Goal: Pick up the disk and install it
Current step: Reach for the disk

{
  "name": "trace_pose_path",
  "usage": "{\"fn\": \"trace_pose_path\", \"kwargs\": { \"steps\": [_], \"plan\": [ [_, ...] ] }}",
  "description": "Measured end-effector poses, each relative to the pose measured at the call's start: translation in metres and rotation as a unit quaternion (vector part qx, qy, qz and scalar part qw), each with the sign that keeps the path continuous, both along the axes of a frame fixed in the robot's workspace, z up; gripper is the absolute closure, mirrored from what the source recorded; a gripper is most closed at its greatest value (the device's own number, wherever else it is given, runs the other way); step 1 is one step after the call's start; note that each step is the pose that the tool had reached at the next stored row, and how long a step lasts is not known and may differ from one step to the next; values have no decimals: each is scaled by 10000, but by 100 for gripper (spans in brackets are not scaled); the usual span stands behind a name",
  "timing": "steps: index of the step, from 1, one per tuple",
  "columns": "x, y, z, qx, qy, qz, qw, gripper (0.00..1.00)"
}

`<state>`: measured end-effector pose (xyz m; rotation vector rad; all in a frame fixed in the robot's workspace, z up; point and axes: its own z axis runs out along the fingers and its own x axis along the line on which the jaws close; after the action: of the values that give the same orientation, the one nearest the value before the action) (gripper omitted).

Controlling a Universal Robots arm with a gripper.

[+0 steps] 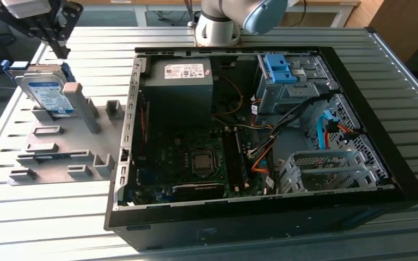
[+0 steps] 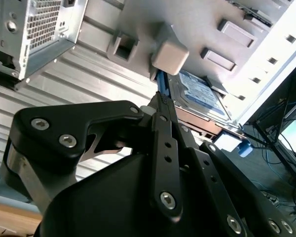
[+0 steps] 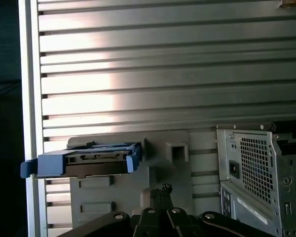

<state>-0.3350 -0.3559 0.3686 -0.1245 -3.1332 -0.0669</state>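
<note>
My jaws are pressed together on nothing. Just below their tips, not touching, the disk (image 1: 44,92), a flat silver metal hard drive with a white-and-blue label and blue plastic frame, stands on edge in a grey slotted plastic holder (image 1: 63,157). I judge it rigid, dense, smooth-faced and shock-sensitive, best pinched across its flat faces near the upper edge.

Strong light lays white glare bands across the ribbed silver metal counter (image 3: 163,59) in the first wrist view. In the second wrist view the counter beyond the grey plastic holder plate (image 2: 256,44) blows out white beside my shaded black hand (image 2: 160,98). The exterior view is evenly lit, the open black computer case (image 1: 267,228) dim inside.
</note>
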Motion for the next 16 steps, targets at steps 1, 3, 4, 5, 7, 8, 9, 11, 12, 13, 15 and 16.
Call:
{"fn": "trace_pose_path", "kwargs": {
  "steps": [1, 3, 4, 5, 7, 8, 9, 11, 12, 13, 15, 16],
  "plan": [
    [-35, 5, -2, 0, 0, 0, 10000, 89],
    [-106, 16, -7, 0, 1, 0, 10000, 89],
    [-141, 22, -11, 0, 0, 0, 10000, 89],
    [-176, 28, -14, 0, 0, 0, 10000, 89],
    [-246, 41, -21, 0, 0, -2, 10000, 89],
    [-281, 48, -25, 0, 0, -2, 10000, 89],
    [-318, 56, -30, 0, 1, -3, 10000, 89],
    [-387, 71, -39, 0, 0, -3, 10000, 89],
    [-423, 78, -44, 0, 0, -4, 10000, 89],
    [-461, 85, -48, 0, 0, -5, 10000, 89],
    [-534, 97, -55, 0, 1, -6, 10000, 89],
    [-569, 101, -58, 0, 0, -6, 10000, 89]
  ]
}}
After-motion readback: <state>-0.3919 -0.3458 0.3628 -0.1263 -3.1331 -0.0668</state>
